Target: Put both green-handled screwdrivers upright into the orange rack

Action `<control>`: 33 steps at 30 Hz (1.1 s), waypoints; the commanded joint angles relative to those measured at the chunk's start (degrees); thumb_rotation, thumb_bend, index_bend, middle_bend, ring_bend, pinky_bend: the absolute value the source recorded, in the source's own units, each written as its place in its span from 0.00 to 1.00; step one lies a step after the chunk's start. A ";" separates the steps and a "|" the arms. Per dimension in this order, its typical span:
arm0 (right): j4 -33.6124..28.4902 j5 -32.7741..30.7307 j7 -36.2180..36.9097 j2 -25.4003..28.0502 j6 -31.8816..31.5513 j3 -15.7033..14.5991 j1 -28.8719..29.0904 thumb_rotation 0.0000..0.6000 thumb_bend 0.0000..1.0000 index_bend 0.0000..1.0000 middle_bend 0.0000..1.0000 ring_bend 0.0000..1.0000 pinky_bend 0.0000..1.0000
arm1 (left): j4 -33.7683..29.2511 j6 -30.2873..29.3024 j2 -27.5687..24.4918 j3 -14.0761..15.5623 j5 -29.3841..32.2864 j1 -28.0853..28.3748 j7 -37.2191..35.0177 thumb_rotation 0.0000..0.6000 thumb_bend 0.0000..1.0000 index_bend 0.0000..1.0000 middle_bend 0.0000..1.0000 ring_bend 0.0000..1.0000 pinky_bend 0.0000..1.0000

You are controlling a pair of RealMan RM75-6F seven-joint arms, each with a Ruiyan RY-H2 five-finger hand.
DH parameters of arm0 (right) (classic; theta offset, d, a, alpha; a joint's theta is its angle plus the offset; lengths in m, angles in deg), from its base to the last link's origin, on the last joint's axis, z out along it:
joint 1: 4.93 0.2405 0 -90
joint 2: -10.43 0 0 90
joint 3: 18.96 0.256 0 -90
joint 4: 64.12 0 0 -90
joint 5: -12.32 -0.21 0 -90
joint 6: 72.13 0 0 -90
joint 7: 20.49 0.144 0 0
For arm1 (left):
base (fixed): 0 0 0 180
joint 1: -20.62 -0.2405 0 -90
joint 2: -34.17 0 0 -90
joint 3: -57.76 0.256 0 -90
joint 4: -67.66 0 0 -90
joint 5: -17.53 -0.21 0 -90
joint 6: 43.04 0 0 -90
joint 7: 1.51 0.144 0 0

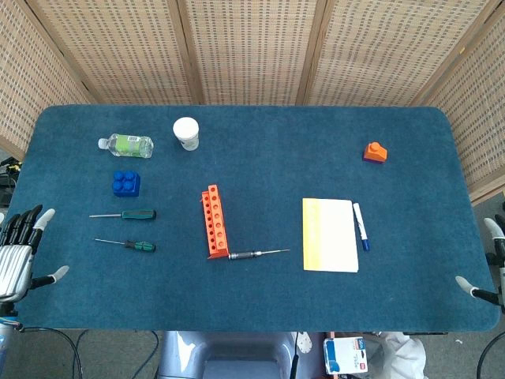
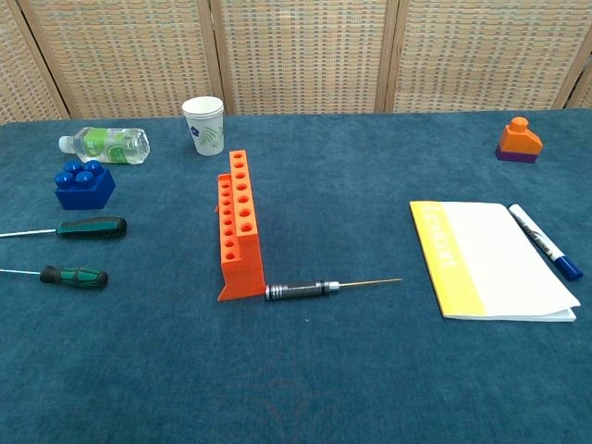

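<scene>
1. Left hand [image 1: 20, 249] waits empty, fingers spread, at the table's [image 1: 260, 304] left edge; of the right hand [image 1: 491, 264], too little shows to tell.
2. Nearer green-handled screwdriver [image 1: 126, 244] lies flat: light, rigid; grip its ribbed handle.
3. Farther green-handled screwdriver [image 1: 124, 214] likewise, well left of the orange plastic rack [image 1: 214, 222].

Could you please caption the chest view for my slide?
Two green-handled screwdrivers lie flat left of the empty orange rack.
</scene>
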 commanded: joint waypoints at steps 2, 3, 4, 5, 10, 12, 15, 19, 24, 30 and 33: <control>0.00 -0.14 0.75 0.22 0.22 0.04 -0.02 1.00 0.00 0.00 0.00 0.00 0.00 | 0.09 0.47 0.25 -0.40 -0.57 -0.23 0.39 1.00 0.00 0.00 0.00 0.00 0.00; -0.03 -0.16 0.93 0.27 0.22 0.05 -0.04 1.00 0.00 0.00 0.00 0.00 0.00 | 0.13 0.74 0.35 -0.51 -0.71 -0.19 0.57 1.00 0.00 0.00 0.00 0.00 0.00; -0.09 -0.17 1.15 0.36 0.21 0.06 -0.09 1.00 0.00 0.00 0.00 0.00 0.00 | 0.23 1.36 0.53 -0.61 -0.92 0.00 0.88 1.00 0.00 0.00 0.00 0.00 0.00; -0.11 -0.19 1.34 0.43 0.25 0.06 -0.10 1.00 0.00 0.00 0.00 0.00 0.00 | 0.36 1.95 0.74 -0.74 -1.09 0.27 1.05 1.00 0.00 0.00 0.00 0.00 0.00; -0.40 -0.49 1.60 0.67 0.79 0.11 0.04 1.00 0.00 0.00 0.00 0.00 0.00 | 3.17 9.93 3.46 -2.05 -1.64 4.78 1.74 1.00 0.00 0.02 0.00 0.00 0.00; -0.54 -0.71 1.39 0.69 1.12 0.13 0.16 1.00 0.00 0.00 0.00 0.00 0.00 | 5.04 12.92 5.26 -2.79 -2.13 6.94 1.02 1.00 0.00 0.10 0.00 0.00 0.00; -0.67 -1.04 1.08 0.70 1.59 0.11 0.29 1.00 0.00 0.00 0.00 0.00 0.00 | 8.50 17.56 8.21 -3.90 -1.62 9.89 0.71 1.00 0.00 0.23 0.00 0.00 0.00; -0.62 -1.67 1.10 0.74 2.06 0.23 0.37 1.00 0.00 0.00 0.00 0.00 0.00 | 11.09 23.07 11.49 -5.69 1.45 12.97 3.36 1.00 0.00 0.38 0.00 0.00 0.00; -0.43 -2.27 1.53 0.88 2.66 0.39 0.51 1.00 0.00 0.00 0.00 0.00 0.00 | 12.93 26.93 14.20 -6.50 3.73 15.16 6.66 1.00 0.04 0.45 0.00 0.00 0.00; -0.39 -2.52 1.83 1.03 3.10 0.40 0.58 1.00 0.00 0.00 0.00 0.00 0.00 | 14.61 28.12 16.65 -6.90 4.71 16.28 8.87 1.00 0.11 0.45 0.00 0.00 0.00; -0.41 -2.53 1.86 1.06 3.17 0.39 0.60 1.00 0.00 0.00 0.00 0.00 0.00 | 14.95 28.37 17.11 -6.73 4.92 16.45 9.89 1.00 0.14 0.46 0.00 0.00 0.00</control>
